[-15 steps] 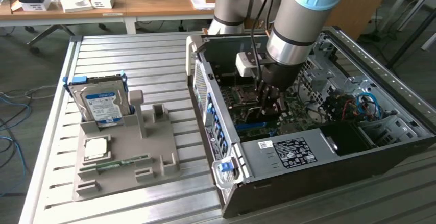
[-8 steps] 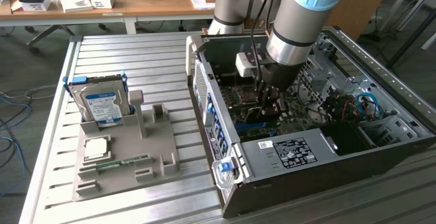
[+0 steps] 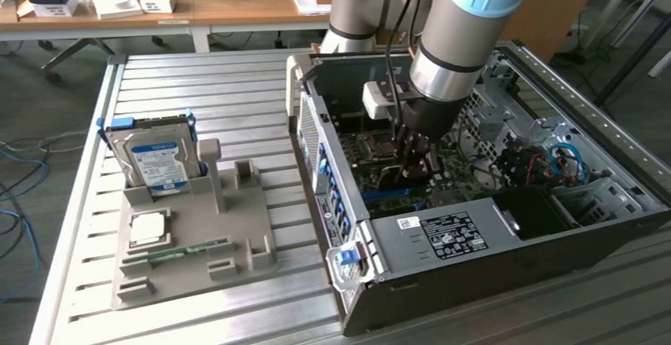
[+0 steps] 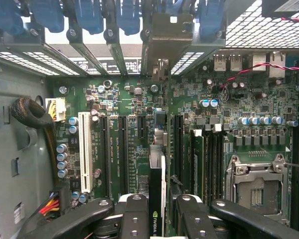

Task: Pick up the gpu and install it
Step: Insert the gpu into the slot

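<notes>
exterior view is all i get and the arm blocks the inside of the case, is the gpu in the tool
Observer: Yes. The wrist view shows the gpu edge-on between the fingers of the tool.
Operator: where is it over the board
Observer: Above the green motherboard, among the black slots, apart from the long white slot.
Operator: and the bracket end
Observer: Its grey bracket sits at the rear slot openings, among the blue latches.
</notes>
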Motion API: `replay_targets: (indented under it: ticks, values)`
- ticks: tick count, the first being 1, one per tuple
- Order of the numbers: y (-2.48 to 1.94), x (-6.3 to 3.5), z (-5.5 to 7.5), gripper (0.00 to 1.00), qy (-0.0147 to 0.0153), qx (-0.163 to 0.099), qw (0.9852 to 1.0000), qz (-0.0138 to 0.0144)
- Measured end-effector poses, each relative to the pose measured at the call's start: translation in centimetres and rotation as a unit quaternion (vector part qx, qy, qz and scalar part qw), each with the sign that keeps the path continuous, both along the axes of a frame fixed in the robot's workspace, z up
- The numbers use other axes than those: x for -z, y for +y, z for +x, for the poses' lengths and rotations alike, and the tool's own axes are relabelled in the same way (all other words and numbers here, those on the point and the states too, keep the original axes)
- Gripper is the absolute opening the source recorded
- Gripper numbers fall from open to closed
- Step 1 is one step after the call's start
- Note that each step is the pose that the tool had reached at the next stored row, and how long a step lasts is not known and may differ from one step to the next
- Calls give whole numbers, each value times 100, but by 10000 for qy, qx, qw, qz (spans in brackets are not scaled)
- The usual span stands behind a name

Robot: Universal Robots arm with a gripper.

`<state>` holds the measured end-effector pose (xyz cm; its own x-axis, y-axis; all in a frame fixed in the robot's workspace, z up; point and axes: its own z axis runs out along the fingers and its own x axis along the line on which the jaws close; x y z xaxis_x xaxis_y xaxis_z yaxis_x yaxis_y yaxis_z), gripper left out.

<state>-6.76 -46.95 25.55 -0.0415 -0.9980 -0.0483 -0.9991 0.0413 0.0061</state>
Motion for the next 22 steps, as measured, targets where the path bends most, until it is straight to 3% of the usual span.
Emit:
replay_targets:
  ticks: [22]
  values:
    - [7, 19, 0, 26, -1, 0, 10000, 1]
